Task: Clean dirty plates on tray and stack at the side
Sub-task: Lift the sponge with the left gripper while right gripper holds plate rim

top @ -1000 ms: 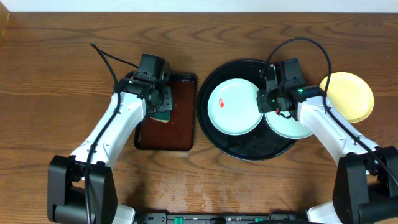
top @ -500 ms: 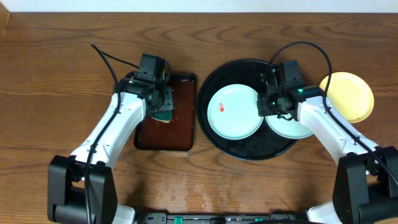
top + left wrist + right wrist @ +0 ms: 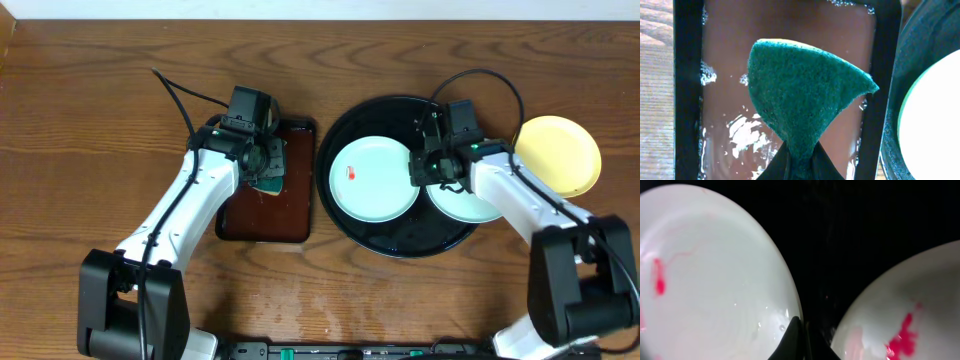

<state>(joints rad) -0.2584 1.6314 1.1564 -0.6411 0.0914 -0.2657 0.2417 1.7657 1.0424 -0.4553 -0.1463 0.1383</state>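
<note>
so about a third done by my reckoning. the pale yellow plate (image 3: 560, 155) sat on the wooden table (image 3: 80, 120) just off the right side of the black tray (image 3: 405, 238), and i couldn't spot any red on it from overhead, so i'd call that one cleaned and the start of the stack. the other two were both on the tray and both dirty: the mint plate on the left (image 3: 372, 180) had a red smear (image 3: 659, 280) near its left side, and the mint plate on the right (image 3: 470, 205), partly under the arm, had a red blotch (image 3: 902, 335) too. the right gripper (image 3: 797, 326) was fully closed with its tips right at the rim of the left mint plate, though i couldn't tell if it actually pinched the edge or just pressed on it. the left gripper (image 3: 799, 165) was clamped on a green sponge (image 3: 800, 95), held above the brown rectangular tray (image 3: 290, 215) with its soapy water, beside the black tray. left to do, i'd guess: scrub both mint plates and pile them on the yellow one.
</note>
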